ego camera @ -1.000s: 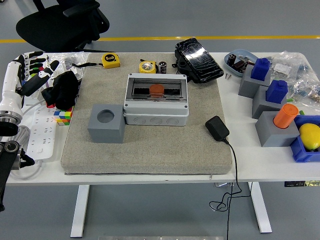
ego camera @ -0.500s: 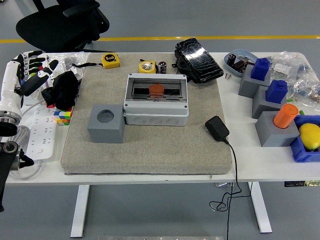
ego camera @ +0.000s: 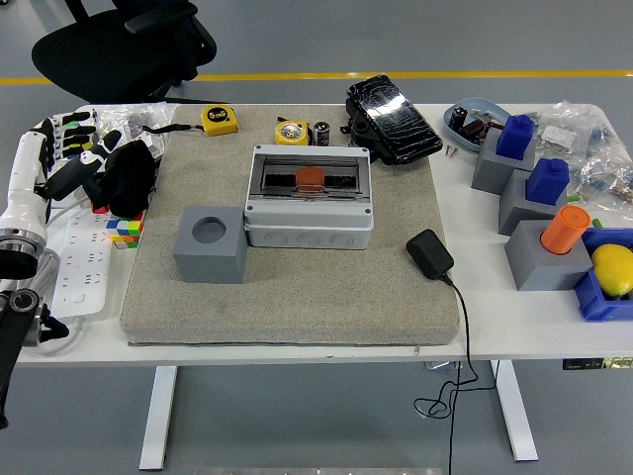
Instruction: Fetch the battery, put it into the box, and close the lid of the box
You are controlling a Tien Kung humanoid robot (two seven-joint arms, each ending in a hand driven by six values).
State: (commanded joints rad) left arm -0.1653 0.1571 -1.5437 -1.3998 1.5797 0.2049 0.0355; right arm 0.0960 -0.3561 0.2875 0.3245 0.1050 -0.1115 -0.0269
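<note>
The grey box (ego camera: 310, 210) stands on the felt mat (ego camera: 297, 287) at the table's middle, and an orange piece (ego camera: 311, 178) shows in its dark window. Whether a clear lid covers that window I cannot tell. A small black battery (ego camera: 321, 133) stands upright just behind the box, beside a yellow tape measure (ego camera: 291, 131). My left hand (ego camera: 77, 148) hovers at the table's far left edge, over a white power strip (ego camera: 79, 259), with its fingers spread and holding nothing. It is well left of the box and the battery. The right arm is out of view.
A grey cube with a round hole (ego camera: 211, 243) sits left of the box. A black cloth (ego camera: 127, 178) lies by my left hand. A black case (ego camera: 394, 117) lies behind the box, a black adapter (ego camera: 429, 253) to its right. Grey blocks (ego camera: 546, 259) crowd the right side.
My left hand has drifted slightly right and the forearm has shifted a little. Nothing on the table has moved.
</note>
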